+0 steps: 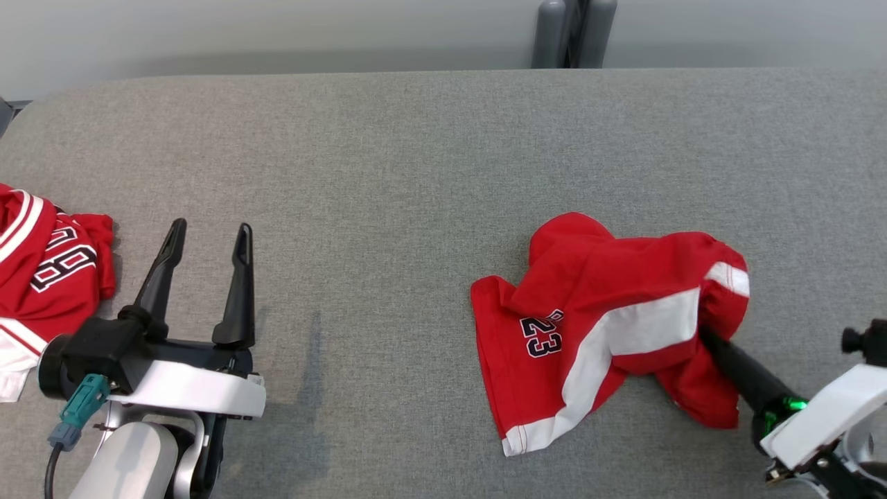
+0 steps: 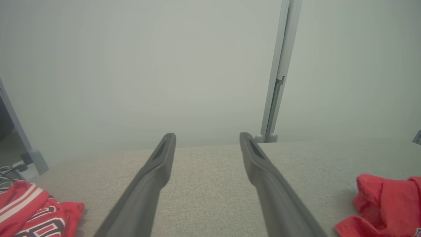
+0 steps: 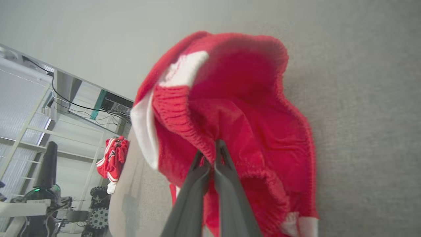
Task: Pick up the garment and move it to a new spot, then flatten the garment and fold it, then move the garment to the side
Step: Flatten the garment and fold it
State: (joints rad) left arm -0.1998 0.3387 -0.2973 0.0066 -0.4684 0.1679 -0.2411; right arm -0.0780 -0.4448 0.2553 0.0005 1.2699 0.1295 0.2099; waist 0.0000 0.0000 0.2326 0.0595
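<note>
A crumpled red garment, shorts with a white side stripe and the number 23, lies on the right half of the grey fabric-covered bench, its right-hand end lifted into a hump. The right tool reaches in from the lower right corner of the head view and is clenched on that raised end. In the right wrist view its two dark fingers are pressed together with a fold of red cloth pinched between their tips, and the gathered waistband arches over them. The rest of the garment trails away from the tool toward the middle of the bench, with the white-trimmed hem lying flat on the surface nearest the robot.

The left tool hovers over the left part of the bench, well apart from the garment, its fingers spread wide with nothing between them. Just beside it, at the bench's left edge, lies a red jersey with white bands and dark numerals. A pale wall and a grey upright post stand behind the far edge.
</note>
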